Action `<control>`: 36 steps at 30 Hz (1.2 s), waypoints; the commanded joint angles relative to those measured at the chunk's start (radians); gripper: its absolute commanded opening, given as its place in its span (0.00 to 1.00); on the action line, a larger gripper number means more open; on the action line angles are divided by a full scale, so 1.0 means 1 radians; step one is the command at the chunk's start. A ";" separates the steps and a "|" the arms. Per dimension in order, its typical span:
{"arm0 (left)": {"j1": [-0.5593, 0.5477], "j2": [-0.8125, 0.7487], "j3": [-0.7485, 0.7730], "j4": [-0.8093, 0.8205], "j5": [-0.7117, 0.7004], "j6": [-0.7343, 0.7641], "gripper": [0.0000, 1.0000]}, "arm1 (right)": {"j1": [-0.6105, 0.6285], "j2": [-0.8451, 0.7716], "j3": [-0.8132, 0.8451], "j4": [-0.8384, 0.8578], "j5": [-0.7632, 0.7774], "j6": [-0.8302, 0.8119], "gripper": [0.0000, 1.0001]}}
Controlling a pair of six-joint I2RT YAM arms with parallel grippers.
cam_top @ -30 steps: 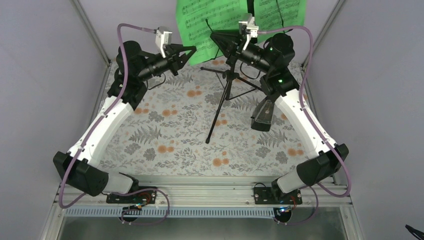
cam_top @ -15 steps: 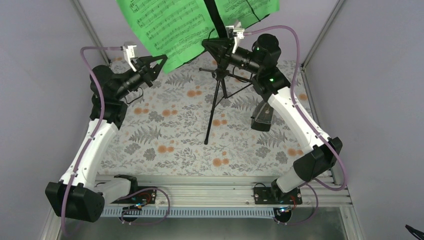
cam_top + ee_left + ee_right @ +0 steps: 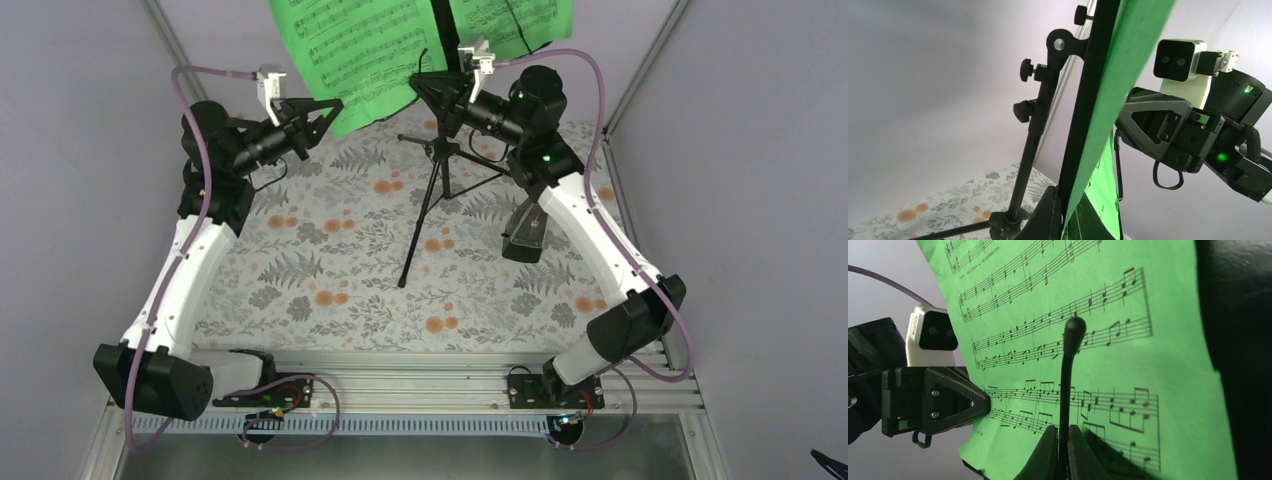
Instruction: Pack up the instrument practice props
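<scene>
The instrument practice props are not packed yet, as we judge it. The music stand [image 3: 422,215] rises, tripod spread, from the far middle of the counter [image 3: 330,270]; we cannot tell whether every foot touches. The green music sheets [image 3: 350,50] lie on its desk [image 3: 1087,110]. The left claw [image 3: 330,105] is clamped on the sheets' lower left edge, against the desk. The right claw [image 3: 425,85] is pressed shut on the thin wire page holder [image 3: 1064,390] in front of the sheets. The metronome [image 3: 524,232] stands untouched near the counter's right edge, beside the right arm. We see no case or box. Freeing the sheets, folding the stand and stowing all three seem to remain.
</scene>
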 commanded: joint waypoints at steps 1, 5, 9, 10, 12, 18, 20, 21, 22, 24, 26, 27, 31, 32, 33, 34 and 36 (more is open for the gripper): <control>-0.040 0.054 0.103 -0.127 -0.021 0.037 0.02 | -0.030 -0.025 -0.006 0.071 0.077 0.016 0.04; -0.107 0.111 0.207 -0.222 -0.082 0.105 0.02 | -0.030 -0.043 -0.018 0.067 0.093 0.018 0.04; -0.129 0.133 0.229 -0.229 -0.109 0.104 0.02 | -0.029 -0.065 -0.039 0.063 0.118 0.012 0.04; -0.135 0.142 0.236 -0.230 -0.110 0.104 0.02 | -0.030 -0.070 -0.043 0.061 0.125 0.010 0.04; -0.146 0.162 0.251 -0.240 -0.110 0.107 0.02 | -0.030 -0.078 -0.049 0.061 0.132 0.011 0.04; -0.161 0.190 0.298 -0.287 -0.143 0.130 0.32 | -0.029 -0.088 -0.051 0.052 0.134 0.008 0.04; -0.163 0.191 0.302 -0.294 -0.148 0.129 0.42 | -0.031 -0.090 -0.051 0.049 0.133 0.007 0.04; -0.162 0.189 0.302 -0.297 -0.151 0.129 0.45 | -0.030 -0.091 -0.051 0.049 0.133 0.007 0.04; -0.163 0.187 0.302 -0.300 -0.158 0.131 0.46 | -0.029 -0.092 -0.051 0.047 0.132 0.007 0.04; -0.163 0.182 0.303 -0.311 -0.174 0.136 0.46 | -0.030 -0.093 -0.050 0.048 0.130 0.007 0.04; -0.164 0.172 0.304 -0.326 -0.194 0.144 0.46 | -0.031 -0.093 -0.052 0.047 0.129 0.008 0.04; -0.163 0.164 0.301 -0.332 -0.203 0.149 0.46 | -0.030 -0.093 -0.052 0.046 0.127 0.007 0.04; -0.163 0.126 0.281 -0.342 -0.231 0.162 0.44 | -0.030 -0.092 -0.054 0.048 0.126 0.009 0.04; -0.164 0.118 0.275 -0.342 -0.233 0.164 0.39 | -0.029 -0.092 -0.054 0.048 0.126 0.009 0.04; -0.163 0.112 0.272 -0.342 -0.233 0.164 0.33 | -0.029 -0.092 -0.055 0.050 0.126 0.010 0.04; -0.163 0.107 0.269 -0.343 -0.233 0.165 0.29 | -0.030 -0.091 -0.055 0.051 0.126 0.009 0.04; -0.164 0.099 0.267 -0.349 -0.233 0.168 0.21 | -0.030 -0.090 -0.056 0.050 0.128 0.010 0.04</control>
